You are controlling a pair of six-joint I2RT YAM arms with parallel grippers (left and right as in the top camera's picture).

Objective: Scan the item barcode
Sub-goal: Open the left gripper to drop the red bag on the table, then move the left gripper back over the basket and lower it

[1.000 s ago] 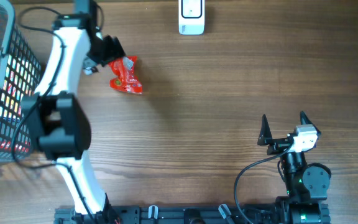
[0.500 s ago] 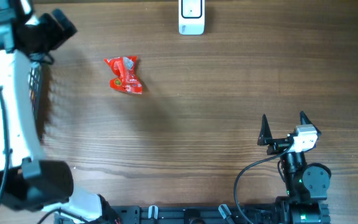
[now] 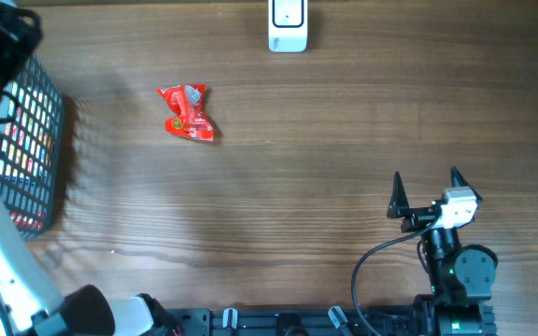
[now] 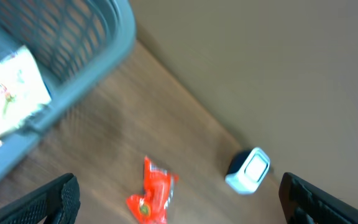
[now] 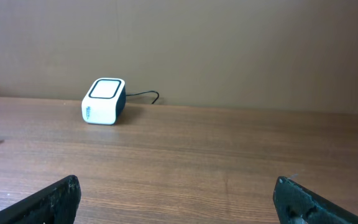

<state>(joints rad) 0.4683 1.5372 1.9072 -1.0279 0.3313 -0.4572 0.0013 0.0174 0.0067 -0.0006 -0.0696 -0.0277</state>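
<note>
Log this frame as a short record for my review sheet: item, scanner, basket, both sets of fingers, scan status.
item: red crinkled snack packet, lying on the wooden table, nothing touching it
scanner: white box-shaped barcode scanner, at the far edge, apart from the packet
basket: dark mesh basket, left edge, packaged goods inside
left fingers: open, empty, at the far left by the basket
right fingers: open, empty, near right
scan: not yet done

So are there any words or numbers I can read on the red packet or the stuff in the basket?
No text can be read anywhere.
Red packet: print too small to read.
Packs in the basket: print blurred.
White scanner: blue print too small to read.
</note>
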